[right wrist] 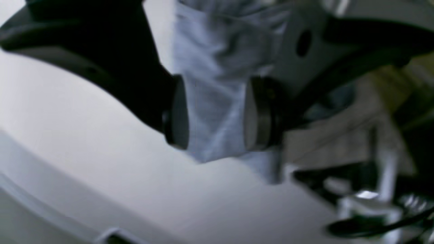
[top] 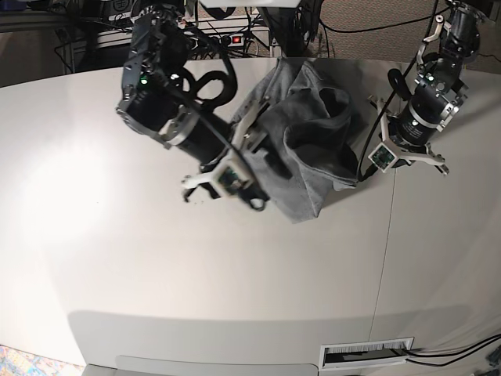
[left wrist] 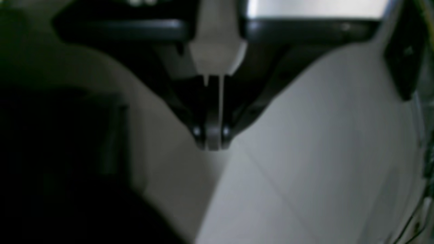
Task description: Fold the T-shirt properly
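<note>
Base view: grey T-shirt (top: 313,141) bunched in a loose heap at the far middle of the white table (top: 196,266), folds and a dark hollow showing near its top, one lower corner hanging toward the near side. Right arm enters from the far left and reaches across to the shirt's left edge; right gripper (top: 254,168) is in the air well above the cloth there. Right wrist view shows no hold — a pale strip of the T-shirt (right wrist: 217,101) shows beyond the two round pads (right wrist: 179,115), jaws standing partway apart with nothing in the gap, and the strip's lower end lies on the table far below the right gripper (right wrist: 215,113). Left arm stands at the far right, just beside the shirt's right edge. Left wrist view, blurred and dim: left gripper (left wrist: 213,137) clenched tight, fingertips pressed together — nothing seen between them — hanging over bare table (left wrist: 322,142). Cables and equipment crowd the far edge behind the table.
</note>
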Action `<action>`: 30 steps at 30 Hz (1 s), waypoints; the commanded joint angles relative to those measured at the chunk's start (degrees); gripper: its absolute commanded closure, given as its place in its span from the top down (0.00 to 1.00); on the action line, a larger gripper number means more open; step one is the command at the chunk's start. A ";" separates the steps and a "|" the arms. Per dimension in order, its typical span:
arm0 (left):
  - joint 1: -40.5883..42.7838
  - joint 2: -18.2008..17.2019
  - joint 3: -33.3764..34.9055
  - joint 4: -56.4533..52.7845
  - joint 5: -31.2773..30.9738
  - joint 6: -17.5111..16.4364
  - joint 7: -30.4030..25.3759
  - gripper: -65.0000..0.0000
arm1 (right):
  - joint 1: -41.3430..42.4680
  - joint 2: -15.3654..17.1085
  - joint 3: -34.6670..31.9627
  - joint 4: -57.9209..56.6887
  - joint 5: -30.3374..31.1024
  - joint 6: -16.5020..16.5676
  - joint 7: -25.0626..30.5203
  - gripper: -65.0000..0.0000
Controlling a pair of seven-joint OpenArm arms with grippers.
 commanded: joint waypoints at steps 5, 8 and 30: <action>-0.44 -0.76 -0.39 3.13 -8.66 0.74 -3.30 0.00 | 0.61 1.70 7.80 0.92 0.83 0.06 2.67 0.42; -0.76 -0.79 -0.39 5.77 -10.86 0.76 -3.50 0.10 | 0.13 4.09 10.62 0.85 0.79 0.06 2.78 0.38; -3.06 -2.80 -0.37 15.19 -0.02 -25.79 -7.30 0.36 | -2.23 8.28 13.25 -2.10 -0.02 0.06 4.44 0.32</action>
